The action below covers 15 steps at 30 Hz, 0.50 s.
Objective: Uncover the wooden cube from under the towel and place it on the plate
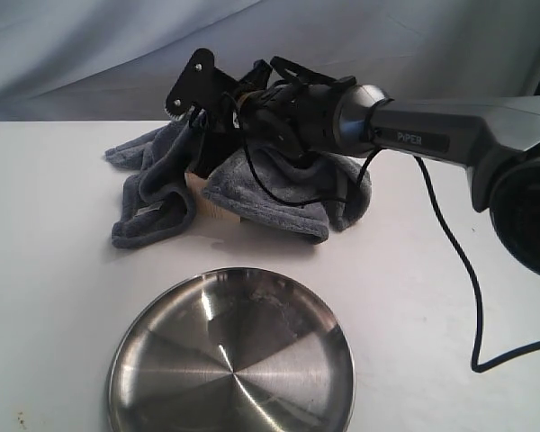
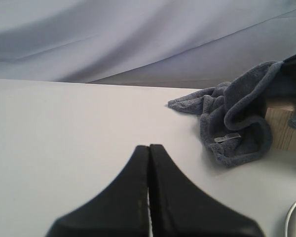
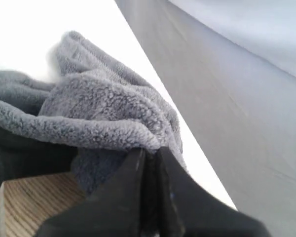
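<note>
Nearest: the plate [image 1: 153,360] sits on the white table [image 1: 54,270], well apart from the towel [image 1: 279,193], with open tabletop between them. Behind it the towel lies bunched, its folds draped over the wooden cube [image 1: 201,196], whose pale face shows through a gap at the front. The right arm [image 1: 432,135] reaches in level from the right. The right gripper [image 3: 149,154] is pinched tight on a towel fold above the cube. A black cable [image 1: 459,261] trails across the table at right. The left gripper [image 2: 149,146] has its fingers pressed together over open table left of the towel. A draped backdrop [image 1: 90,54] rises beyond the far edge.
</note>
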{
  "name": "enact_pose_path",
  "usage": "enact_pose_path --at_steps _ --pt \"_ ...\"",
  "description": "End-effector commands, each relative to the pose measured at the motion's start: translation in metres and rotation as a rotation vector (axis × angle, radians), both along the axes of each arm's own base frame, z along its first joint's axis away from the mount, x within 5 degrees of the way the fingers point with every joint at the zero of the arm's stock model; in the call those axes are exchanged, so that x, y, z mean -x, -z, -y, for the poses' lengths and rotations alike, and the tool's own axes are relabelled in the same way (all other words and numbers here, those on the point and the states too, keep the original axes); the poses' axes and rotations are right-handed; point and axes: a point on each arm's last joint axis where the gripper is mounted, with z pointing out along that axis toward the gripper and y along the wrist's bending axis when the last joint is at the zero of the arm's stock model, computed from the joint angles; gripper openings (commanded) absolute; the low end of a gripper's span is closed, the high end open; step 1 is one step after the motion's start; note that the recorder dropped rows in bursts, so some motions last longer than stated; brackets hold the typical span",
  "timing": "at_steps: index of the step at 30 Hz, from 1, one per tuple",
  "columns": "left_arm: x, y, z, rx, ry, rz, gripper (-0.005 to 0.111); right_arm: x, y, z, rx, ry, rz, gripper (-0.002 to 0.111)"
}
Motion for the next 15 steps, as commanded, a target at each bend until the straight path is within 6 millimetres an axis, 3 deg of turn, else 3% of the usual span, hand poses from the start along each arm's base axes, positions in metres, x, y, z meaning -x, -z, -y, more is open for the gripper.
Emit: enact_pose_path --at_steps 1,7,15 --pt "0.000 0.001 0.000 0.003 0.001 0.001 0.000 -0.005 -0.018 -0.004 -0.084 0.009 0.043 0.000" --pt "0.000 0.001 0.000 0.003 0.001 0.001 0.000 -0.021 -0.027 0.003 -0.187 0.080 0.021 0.000" --pt "0.000 0.001 0.000 0.003 0.001 0.001 0.000 -0.022 -0.023 0.004 -0.157 0.073 0.028 0.000"
